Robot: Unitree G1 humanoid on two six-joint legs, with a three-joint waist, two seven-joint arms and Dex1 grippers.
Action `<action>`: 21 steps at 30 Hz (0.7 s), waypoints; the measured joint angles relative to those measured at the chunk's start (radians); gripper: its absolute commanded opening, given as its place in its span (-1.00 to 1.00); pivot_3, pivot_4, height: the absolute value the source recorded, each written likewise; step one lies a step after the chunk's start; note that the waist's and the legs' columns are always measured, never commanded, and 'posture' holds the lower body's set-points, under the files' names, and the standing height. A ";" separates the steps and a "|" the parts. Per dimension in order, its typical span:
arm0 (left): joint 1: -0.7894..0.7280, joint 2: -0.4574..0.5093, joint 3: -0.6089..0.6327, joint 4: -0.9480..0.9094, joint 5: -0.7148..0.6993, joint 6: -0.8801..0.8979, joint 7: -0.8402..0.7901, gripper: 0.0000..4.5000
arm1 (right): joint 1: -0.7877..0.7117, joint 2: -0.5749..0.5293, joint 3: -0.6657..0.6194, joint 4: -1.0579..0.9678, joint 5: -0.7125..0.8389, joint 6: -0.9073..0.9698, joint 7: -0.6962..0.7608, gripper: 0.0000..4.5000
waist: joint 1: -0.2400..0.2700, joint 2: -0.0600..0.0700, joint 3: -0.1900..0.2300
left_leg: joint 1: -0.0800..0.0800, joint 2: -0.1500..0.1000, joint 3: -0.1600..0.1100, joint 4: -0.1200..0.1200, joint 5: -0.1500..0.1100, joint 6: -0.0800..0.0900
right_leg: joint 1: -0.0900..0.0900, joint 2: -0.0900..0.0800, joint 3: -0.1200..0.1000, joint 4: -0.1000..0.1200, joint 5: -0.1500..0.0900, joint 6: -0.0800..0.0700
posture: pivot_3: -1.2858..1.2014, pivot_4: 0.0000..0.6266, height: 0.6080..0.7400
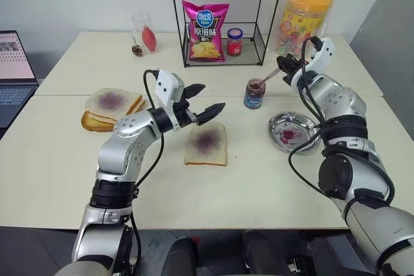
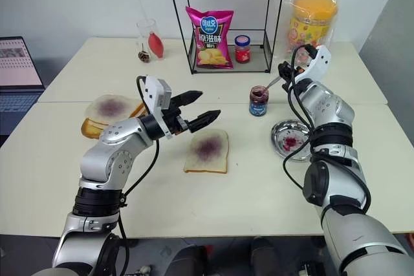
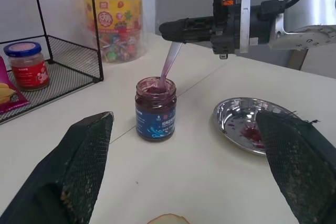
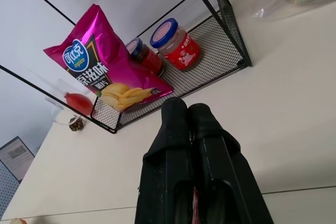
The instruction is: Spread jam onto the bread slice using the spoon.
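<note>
The right gripper (image 1: 285,66) was seen at the upper right of the head view, its fingers pressed together on the handle of the spoon (image 3: 169,65), whose bowl was dipped into the jam (image 3: 155,108) in the open jar at centre right. The left gripper (image 1: 206,100) was held with its jaws spread wide and nothing between them, just above the bread slice (image 1: 206,144) lying at the centre of the table (image 1: 58,159). A metal dish (image 1: 294,132) lay right of the slice.
</note>
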 measured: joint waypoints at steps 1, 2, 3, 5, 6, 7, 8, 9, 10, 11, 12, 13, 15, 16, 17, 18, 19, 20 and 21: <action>0.000 0.000 -0.001 0.000 0.000 0.000 0.000 1.00 | 0.000 0.000 0.001 0.000 -0.001 -0.003 0.000 -0.98 | 0.000 0.000 0.000 | 0.000 0.000 0.000 0.000 0.000 0.000 | 0.000 0.000 0.000 0.000 0.000 0.000 | 0.03 -0.52 1.00; 0.000 0.000 -0.001 0.000 0.000 0.000 0.000 1.00 | 0.000 0.000 0.002 0.000 -0.001 -0.005 0.002 -0.98 | 0.000 0.000 0.000 | 0.000 0.000 0.000 0.000 0.000 0.000 | 0.000 0.000 0.000 0.000 0.000 0.000 | 0.03 -0.52 1.00; 0.000 0.000 -0.001 0.000 0.000 0.000 0.000 1.00 | 0.000 0.000 0.003 0.000 -0.001 -0.007 0.003 -0.98 | 0.000 0.000 0.000 | 0.000 0.000 0.000 0.000 0.000 0.000 | 0.000 0.000 0.000 0.000 0.000 0.000 | 0.03 -0.52 1.00; 0.000 0.000 -0.001 0.000 0.000 0.000 0.000 1.00 | 0.000 -0.002 0.005 0.000 -0.002 -0.010 0.008 -0.98 | 0.000 0.000 0.000 | 0.000 0.000 0.000 0.000 0.000 0.000 | 0.000 0.000 0.000 0.000 0.000 0.000 | 0.03 -0.52 1.00; 0.000 0.000 -0.001 0.000 0.000 0.000 -0.001 1.00 | 0.000 -0.003 0.008 0.000 -0.003 -0.014 0.011 -0.98 | 0.000 0.000 0.000 | 0.000 0.000 0.000 0.000 0.000 0.000 | 0.000 0.000 0.000 0.000 0.000 0.000 | 0.03 -0.52 1.00; 0.000 0.001 -0.001 0.000 0.000 0.000 -0.001 1.00 | 0.000 -0.004 0.012 0.000 -0.004 -0.019 0.013 -0.98 | 0.000 0.000 0.000 | 0.000 0.000 0.000 0.000 0.000 0.000 | 0.000 0.000 0.000 0.000 0.000 0.000 | 0.03 -0.52 1.00; 0.000 0.001 -0.001 0.000 0.000 0.000 -0.001 1.00 | 0.000 -0.005 0.014 0.000 -0.005 -0.024 0.013 -0.98 | 0.000 0.000 0.000 | 0.000 0.000 0.000 0.000 0.000 0.000 | 0.000 0.000 0.000 0.000 0.000 0.000 | 0.03 -0.52 1.00; 0.000 0.001 -0.001 0.000 0.000 0.000 -0.001 1.00 | 0.000 -0.006 0.019 0.000 -0.006 -0.027 0.014 -0.98 | 0.000 0.000 0.000 | 0.000 0.000 0.000 0.000 0.000 0.000 | 0.000 0.000 0.000 0.000 0.000 0.000 | 0.03 -0.52 1.00; 0.000 0.001 -0.001 0.000 0.000 0.000 -0.001 1.00 | 0.000 -0.007 0.024 0.000 -0.008 -0.028 0.017 -0.98 | 0.000 0.000 0.000 | 0.000 0.000 0.000 0.000 0.000 0.000 | 0.000 0.000 0.000 0.000 0.000 0.000 | 0.03 -0.52 1.00; 0.000 0.002 -0.001 0.000 0.000 0.000 -0.001 1.00 | 0.000 -0.008 0.029 0.000 -0.013 -0.031 0.023 -0.98 | 0.000 0.000 0.000 | 0.000 0.000 0.000 0.000 0.000 0.000 | 0.000 0.000 0.000 0.000 0.000 0.000 | 0.03 -0.52 1.00; 0.000 0.002 -0.001 0.000 0.000 0.000 -0.001 1.00 | 0.000 -0.009 0.036 0.000 -0.019 -0.033 0.028 -0.98 | 0.000 0.000 0.000 | 0.000 0.000 0.000 0.000 0.000 0.000 | 0.000 0.000 0.000 0.000 0.000 0.000 | 0.03 -0.52 1.00; 0.000 0.002 -0.001 0.000 0.000 0.000 -0.001 1.00 | 0.000 -0.010 0.042 0.000 -0.022 -0.037 0.032 -0.98 | 0.000 0.000 0.000 | 0.000 0.000 0.000 0.000 0.000 0.000 | 0.000 0.000 0.000 0.000 0.000 0.000 | 0.03 -0.52 1.00; 0.000 0.002 -0.001 0.000 0.000 0.000 -0.001 1.00 | 0.000 -0.011 0.043 0.000 -0.027 -0.040 0.033 -0.98 | 0.000 0.000 0.000 | 0.000 0.000 0.000 0.000 0.000 0.000 | 0.000 0.000 0.000 0.000 0.000 0.000 | 0.03 -0.52 1.00; 0.000 0.002 -0.001 0.000 0.000 0.000 -0.001 1.00 | 0.000 -0.012 0.043 0.000 -0.029 -0.043 0.033 -0.98 | 0.000 0.000 0.000 | 0.000 0.000 0.000 0.000 0.000 0.000 | 0.000 0.000 0.000 0.000 0.000 0.000 | 0.03 -0.52 1.00; 0.000 0.002 -0.001 0.000 0.000 0.000 -0.002 1.00 | 0.000 -0.013 0.044 0.000 -0.031 -0.045 0.034 -0.98 | 0.000 0.000 0.000 | 0.000 0.000 0.000 0.000 0.000 0.000 | 0.000 0.000 0.000 0.000 0.000 0.000 | 0.03 -0.52 1.00; 0.000 0.002 -0.001 0.000 0.000 0.000 -0.002 1.00 | 0.000 -0.015 0.044 0.000 -0.035 -0.047 0.034 -0.98 | 0.000 0.000 0.000 | 0.000 0.000 0.000 0.000 0.000 0.000 | 0.000 0.000 0.000 0.000 0.000 0.000 | 0.03 -0.52 1.00; 0.000 0.002 -0.001 0.000 0.000 0.000 -0.002 1.00 | 0.000 -0.018 0.044 0.000 -0.036 -0.047 0.034 -0.98 | 0.000 0.000 0.000 | 0.000 0.000 0.000 0.000 0.000 0.000 | 0.000 0.000 0.000 0.000 0.000 0.000 | 0.03 -0.52 1.00; 0.000 0.002 -0.001 0.000 0.000 0.000 -0.002 1.00 | 0.000 -0.020 0.044 0.000 -0.037 -0.048 0.035 -0.98 | 0.000 0.000 0.000 | 0.000 0.000 0.000 0.000 0.000 0.000 | 0.000 0.000 0.000 0.000 0.000 0.000 | 0.03 -0.52 1.00; 0.000 0.002 -0.001 0.000 0.000 0.000 -0.002 1.00 | 0.000 -0.022 0.044 0.000 -0.037 -0.048 0.035 -0.98 | 0.000 0.000 0.000 | 0.000 0.000 0.000 0.000 0.000 0.000 | 0.000 0.000 0.000 0.000 0.000 0.000 | 0.03 -0.52 1.00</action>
